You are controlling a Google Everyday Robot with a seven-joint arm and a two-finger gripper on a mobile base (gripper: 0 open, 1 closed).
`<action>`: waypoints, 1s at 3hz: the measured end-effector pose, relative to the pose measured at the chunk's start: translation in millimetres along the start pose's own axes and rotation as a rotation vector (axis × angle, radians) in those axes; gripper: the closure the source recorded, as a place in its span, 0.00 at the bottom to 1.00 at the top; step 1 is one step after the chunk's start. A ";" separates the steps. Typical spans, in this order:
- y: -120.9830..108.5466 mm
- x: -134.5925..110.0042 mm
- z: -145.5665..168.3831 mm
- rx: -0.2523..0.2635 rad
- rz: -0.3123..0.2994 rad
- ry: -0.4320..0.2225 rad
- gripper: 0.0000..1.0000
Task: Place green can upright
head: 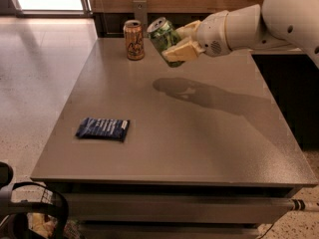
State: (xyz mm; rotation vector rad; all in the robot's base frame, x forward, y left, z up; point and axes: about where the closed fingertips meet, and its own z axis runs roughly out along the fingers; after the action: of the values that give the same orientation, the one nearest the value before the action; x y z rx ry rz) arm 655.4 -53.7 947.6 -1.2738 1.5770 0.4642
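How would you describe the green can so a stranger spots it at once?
Find the grey table; above its far end the hand grips the green can. It hangs tilted in the air, while the orange can beside it stands on the table.
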 end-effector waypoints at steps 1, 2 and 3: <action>0.0 0.0 0.0 0.000 0.000 0.000 1.00; 3.8 10.9 8.2 0.005 0.043 -0.049 1.00; 19.4 31.8 29.3 0.009 0.108 -0.159 1.00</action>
State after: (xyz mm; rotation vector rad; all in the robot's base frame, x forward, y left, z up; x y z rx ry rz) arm 653.9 -39.3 902.5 -1.1206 1.5165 0.6110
